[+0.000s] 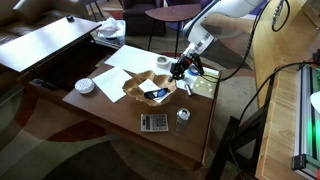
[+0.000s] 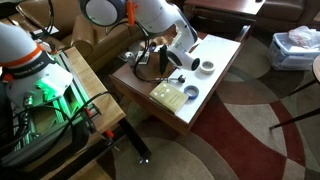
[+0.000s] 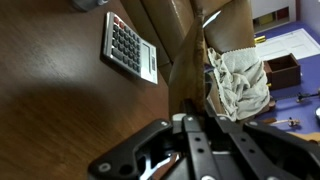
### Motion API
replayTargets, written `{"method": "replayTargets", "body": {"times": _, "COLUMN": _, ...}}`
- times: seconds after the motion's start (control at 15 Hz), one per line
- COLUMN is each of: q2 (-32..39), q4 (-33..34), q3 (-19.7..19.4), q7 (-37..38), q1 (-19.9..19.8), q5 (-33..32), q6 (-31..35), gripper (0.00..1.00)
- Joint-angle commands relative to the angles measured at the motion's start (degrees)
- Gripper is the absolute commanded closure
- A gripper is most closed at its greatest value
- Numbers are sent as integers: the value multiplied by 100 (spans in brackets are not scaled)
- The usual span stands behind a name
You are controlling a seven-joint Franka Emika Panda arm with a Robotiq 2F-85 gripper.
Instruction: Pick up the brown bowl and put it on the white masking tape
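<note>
My gripper (image 1: 183,72) (image 2: 163,62) (image 3: 185,118) hangs over the far right part of the wooden table. Its fingers are closed on the rim of the brown bowl (image 3: 170,40), which rises tan and edge-on from the jaws in the wrist view. In an exterior view the bowl (image 2: 150,70) sits upright on the table as a light tan shape beside the fingers. The white masking tape (image 1: 163,62), a small white ring with a dark centre, lies on the table just left of the gripper.
A grey calculator (image 1: 154,122) (image 3: 130,45) lies near the front edge, next to a bluish-white round object (image 1: 183,116) (image 2: 193,92). The brown bowl holding white paper and a black and blue item is mid-table. A white ribbed dish (image 1: 85,86), white paper (image 1: 130,62) and a yellow-green pad (image 1: 205,86) (image 2: 168,95) also lie there.
</note>
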Motion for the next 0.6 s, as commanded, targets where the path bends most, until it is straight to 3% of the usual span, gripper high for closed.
{"method": "replayTargets", "body": {"times": 0.0, "q2": 0, "q4": 22, "q3": -10, "q7": 40, "q1": -30, "q5": 42, "q6": -42, "gripper": 89}}
{"method": "replayTargets", "body": {"times": 0.07, "q2": 0, "q4": 29, "q3": -12, "q7": 60, "q1": -52, "q5": 57, "q6": -49, "gripper": 97}}
{"method": "replayTargets", "body": {"times": 0.13, "q2": 31, "q4": 66, "q3": 86, "q7": 62, "q1": -169, "q5": 240, "q6": -9, "gripper": 97}}
{"method": "replayTargets", "body": {"times": 0.27, "q2": 6, "q4": 186, "q3": -72, "q7": -5, "q1": -243, "q5": 933, "q6": -101, "gripper": 97}}
{"method": "replayTargets", "body": {"times": 0.33, "q2": 18, "q4": 187, "q3": 117, "q7": 50, "q1": -480, "q5": 915, "q6": -43, "gripper": 97}}
{"method": "replayTargets", "body": {"times": 0.53, "q2": -7, "q4": 284, "q3": 123, "q7": -77, "q1": -816, "q5": 1334, "q6": -15, "gripper": 97}}
